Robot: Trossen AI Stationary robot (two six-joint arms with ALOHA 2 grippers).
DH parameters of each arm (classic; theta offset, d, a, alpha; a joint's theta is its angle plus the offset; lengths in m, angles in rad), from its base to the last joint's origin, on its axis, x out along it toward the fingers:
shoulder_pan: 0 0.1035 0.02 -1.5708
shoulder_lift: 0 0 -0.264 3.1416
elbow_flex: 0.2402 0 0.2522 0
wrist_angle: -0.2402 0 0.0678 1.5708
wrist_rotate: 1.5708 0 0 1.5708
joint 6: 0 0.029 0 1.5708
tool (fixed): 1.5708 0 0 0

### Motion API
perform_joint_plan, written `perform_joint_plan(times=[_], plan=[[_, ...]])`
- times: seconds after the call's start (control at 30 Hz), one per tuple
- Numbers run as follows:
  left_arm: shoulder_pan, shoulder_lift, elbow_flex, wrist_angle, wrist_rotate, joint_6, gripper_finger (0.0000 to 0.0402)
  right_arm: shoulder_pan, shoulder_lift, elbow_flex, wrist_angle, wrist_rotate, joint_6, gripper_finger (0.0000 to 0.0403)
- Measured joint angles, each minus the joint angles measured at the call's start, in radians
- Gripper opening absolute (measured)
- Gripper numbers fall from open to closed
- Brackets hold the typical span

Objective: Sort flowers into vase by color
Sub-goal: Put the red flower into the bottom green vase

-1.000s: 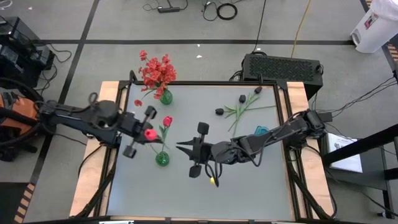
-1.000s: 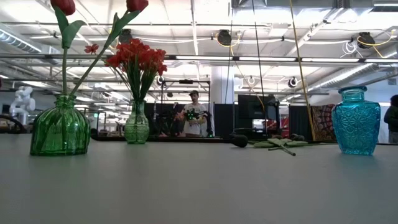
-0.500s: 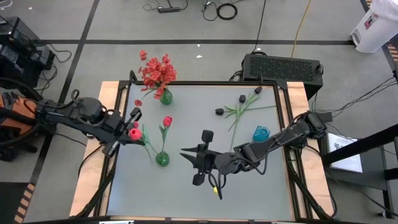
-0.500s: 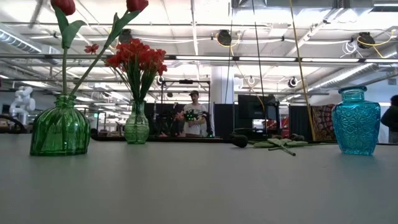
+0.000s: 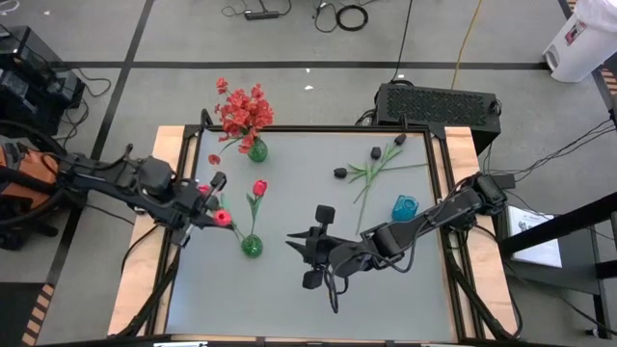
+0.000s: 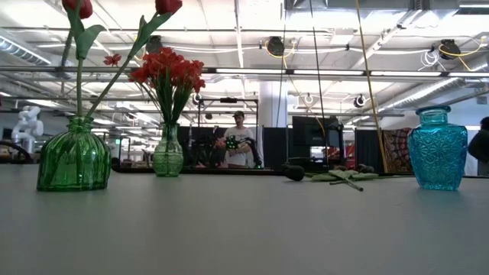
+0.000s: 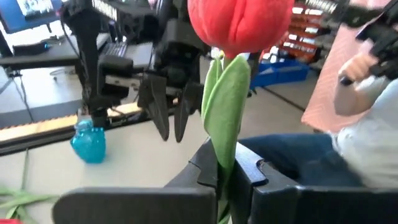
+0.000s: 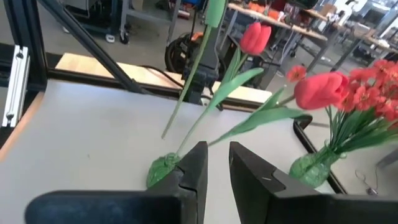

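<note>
Red tulip bud (image 5: 222, 217) in its grip, the left end effector (image 5: 214, 204) hangs over the worktop's (image 5: 386, 289) left edge, its fingers clamped on the green stem, as the left wrist view shows. A second ago it stood closer in, above the near green vase (image 5: 251, 247); it swung out toward the rim and has now come partway back, the stem's lower end slanting toward that vase, though whether the tip is inside the mouth cannot be told. Two red tulips (image 5: 258, 187) already stand in that vase, and the red blossom spray (image 5: 241, 108) fills the far green vase (image 5: 256, 150). At centre, the right end effector (image 5: 301, 255) hovers above bare worktop, jaws a narrow gap apart and holding nothing, having drifted slightly right since a second ago. Further right, the black blooms (image 5: 340, 173) and their green stems (image 5: 378, 166) lie flat, well apart from the empty blue vase (image 5: 404, 206). By this reading, the reds are nearly sorted; the third tulip looks to be going into place, and the black flowers remain untouched.
</note>
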Motion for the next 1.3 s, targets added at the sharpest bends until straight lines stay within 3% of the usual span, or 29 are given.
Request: perform_joint_plan(times=[0.2,1.3], plan=[[0.001,0.007,-0.052,0.008,-0.112,0.021,0.0015,0.001,0.0,0.0,-0.034,-0.003,0.019,0.0059],[-0.046,0.043,-0.068,0.049,-0.12,0.018,0.0006,0.003,0.008,0.0,-0.112,-0.004,0.083,0.0059]])
